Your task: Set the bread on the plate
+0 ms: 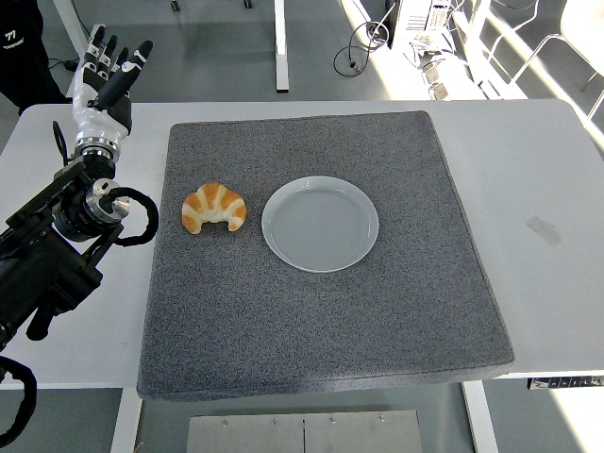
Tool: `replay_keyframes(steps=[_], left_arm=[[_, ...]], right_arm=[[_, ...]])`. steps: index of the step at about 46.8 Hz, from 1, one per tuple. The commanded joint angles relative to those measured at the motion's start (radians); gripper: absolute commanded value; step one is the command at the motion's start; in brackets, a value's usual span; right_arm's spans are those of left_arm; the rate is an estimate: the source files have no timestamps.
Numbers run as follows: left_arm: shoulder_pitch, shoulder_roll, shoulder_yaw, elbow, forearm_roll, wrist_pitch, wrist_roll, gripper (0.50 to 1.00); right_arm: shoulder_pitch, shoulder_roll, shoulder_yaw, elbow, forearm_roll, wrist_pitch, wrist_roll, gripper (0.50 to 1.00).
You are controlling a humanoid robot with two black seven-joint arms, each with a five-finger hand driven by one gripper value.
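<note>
Our left hand (106, 68) is raised over the far left corner of the white table (538, 170), its fingers (138, 55) straight and loosely spread, holding nothing. We see its black forearm running back toward the lower left edge of the picture, with a looped black cable (142, 219) hanging beside the wrist joint. We see nothing of our right hand from this view. A large grey mat (311, 330) covers most of the table in front of us. On its left half lies the bread (214, 208), a golden croissant with its curved back toward the far side and its two tips pointing toward us. Just beside it, to the right and a small gap apart, sits the plate (321, 224), a round pale dish near the middle of the mat; we see nothing on it. The croissant is well apart from our left hand, nearer to us and further to the right, and it rests flat on the mat, not on the plate. At the top left corner we glimpse a dark sleeve (19, 47) of a person standing beyond the table.
</note>
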Motion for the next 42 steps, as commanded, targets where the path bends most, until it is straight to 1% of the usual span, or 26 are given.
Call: replay_keyframes(steps=[1, 34, 42], left_arm=[[0.000, -0.001, 0.002, 0.000, 0.002, 0.000, 0.000, 0.966], [0.000, 0.009, 0.000, 0.000, 0.002, 0.000, 0.000, 0.971], [-0.002, 0.025, 0.016, 0.000, 0.006, -0.002, -0.001, 0.975]], right_arm=[[0.000, 0.000, 0.000, 0.000, 0.000, 0.000, 0.000, 1.000], [0.000, 0.000, 0.000, 0.001, 0.000, 0.000, 0.000, 1.000], [0.000, 0.000, 0.000, 0.001, 0.000, 0.000, 0.000, 1.000]])
